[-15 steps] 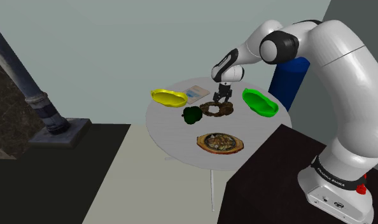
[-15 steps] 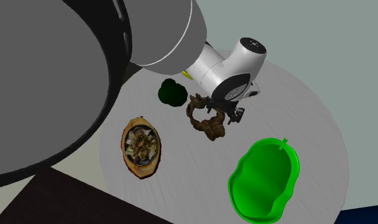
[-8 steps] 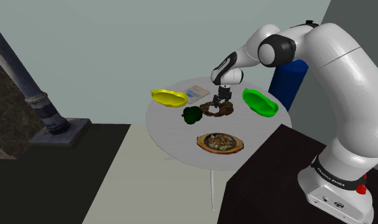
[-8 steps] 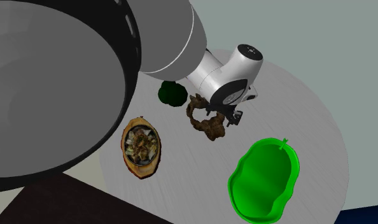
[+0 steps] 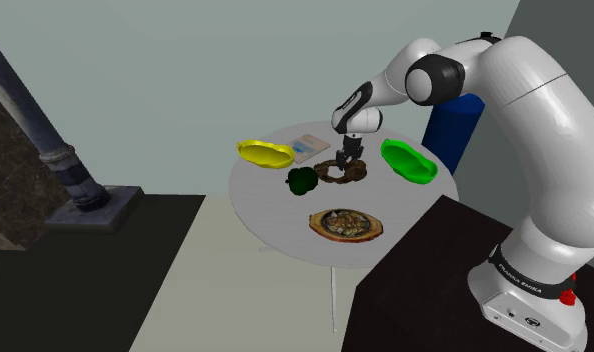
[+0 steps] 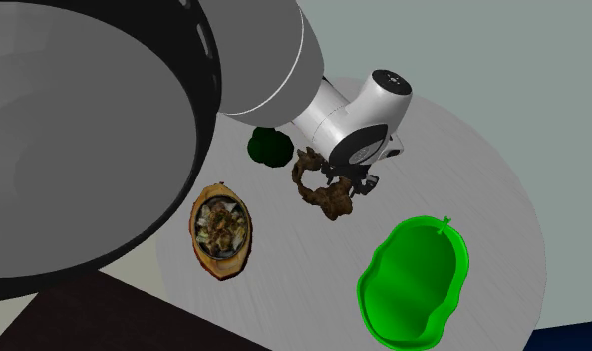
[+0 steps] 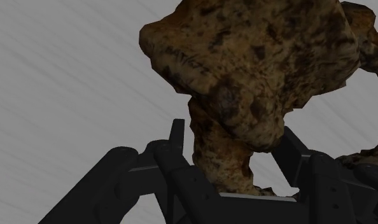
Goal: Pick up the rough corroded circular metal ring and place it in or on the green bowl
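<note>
Arm: white, reaching from the stand out over the table.
Table: round, pale grey top.
Green bowl: at the table's edge on the shoulder view's right, nothing in it.
Yellow bowl: at the opposite edge, on the shoulder view's left.
Brown dish of food: toward the edge nearest the shoulder camera.
Ring: brown, mottled, lumpy. It lies flat near the table's middle, between the two bowls and apart from both.
Dark green object: just beside the ring on the yellow bowl's side.
Gripper: pointing down at the ring's side nearer the green bowl. The wrist view has one limb of the ring between the fingers, which are still open around it. The ring rests on the table.
</note>
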Motion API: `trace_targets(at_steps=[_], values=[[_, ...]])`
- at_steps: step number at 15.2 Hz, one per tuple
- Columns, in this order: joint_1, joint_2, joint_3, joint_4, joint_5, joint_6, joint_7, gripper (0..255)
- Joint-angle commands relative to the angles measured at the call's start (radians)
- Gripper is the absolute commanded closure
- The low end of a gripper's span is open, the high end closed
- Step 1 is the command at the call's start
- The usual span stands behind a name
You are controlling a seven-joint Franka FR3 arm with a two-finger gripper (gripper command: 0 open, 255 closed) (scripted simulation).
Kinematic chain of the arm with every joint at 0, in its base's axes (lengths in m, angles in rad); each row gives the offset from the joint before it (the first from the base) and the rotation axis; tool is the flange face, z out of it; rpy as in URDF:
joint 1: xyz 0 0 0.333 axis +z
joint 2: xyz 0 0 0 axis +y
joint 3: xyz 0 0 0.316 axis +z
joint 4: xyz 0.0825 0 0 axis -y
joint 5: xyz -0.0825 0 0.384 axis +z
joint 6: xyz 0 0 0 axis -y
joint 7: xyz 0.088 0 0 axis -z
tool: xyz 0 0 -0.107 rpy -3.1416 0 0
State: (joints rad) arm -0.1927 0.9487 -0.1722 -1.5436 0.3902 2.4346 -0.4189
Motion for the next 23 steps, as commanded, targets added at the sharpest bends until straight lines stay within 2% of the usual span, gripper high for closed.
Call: trace_targets(at_steps=[1, 5, 23], values=[[0.000, 0.000, 0.000, 0.000, 0.000, 0.000, 0.000, 255], [0.000, 0.000, 0.000, 0.000, 0.000, 0.000, 0.000, 255], [0.029, -0.193, -0.041, -0.074, -0.039, -0.118, 0.033, 255]])
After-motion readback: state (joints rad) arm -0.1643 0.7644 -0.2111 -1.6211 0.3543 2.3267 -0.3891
